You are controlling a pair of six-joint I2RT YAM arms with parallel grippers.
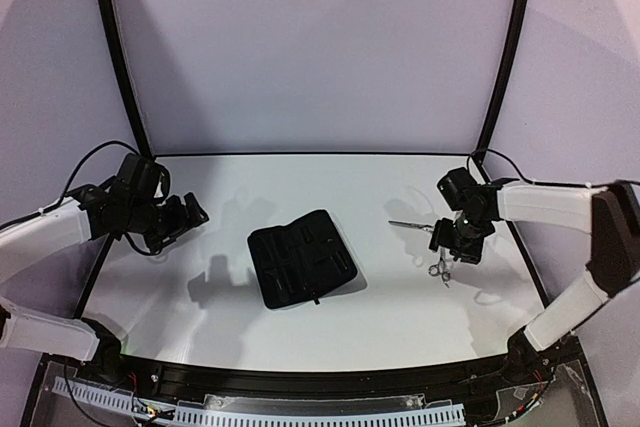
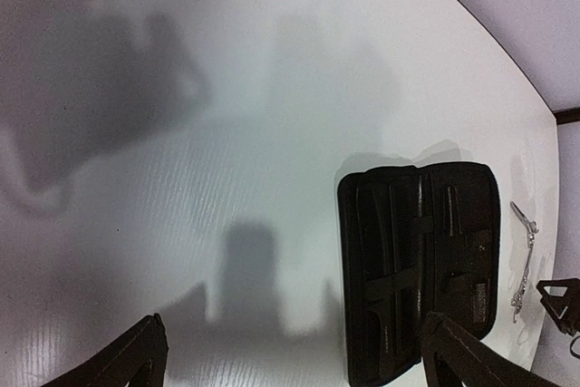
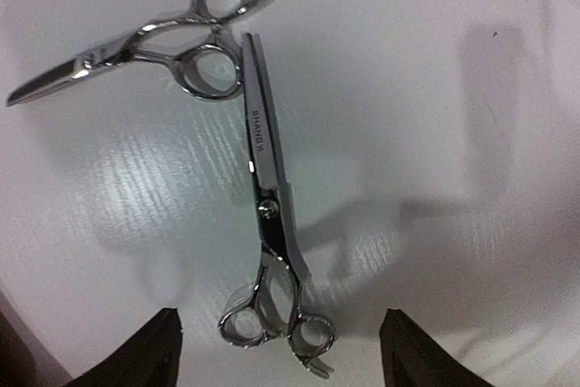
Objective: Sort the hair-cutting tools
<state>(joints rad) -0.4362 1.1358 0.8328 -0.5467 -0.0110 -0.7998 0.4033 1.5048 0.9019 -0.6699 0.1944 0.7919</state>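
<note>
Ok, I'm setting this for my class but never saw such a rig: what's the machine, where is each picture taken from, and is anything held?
Two robot arms stand at the table's near edge. One picture looks down from above; the other two come from a camera on each wrist. On the white table lie an open black case and, by the right tool, silver scissors and a second pair. The left tool and the right one are both open, holding nothing.

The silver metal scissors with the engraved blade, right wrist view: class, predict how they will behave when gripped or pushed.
Probably stiff and heavy for their size: these silver metal scissors look solid. Likely slippery: polished metal on a smooth white table. Lying flat, they should slide or spin, not roll.
</note>
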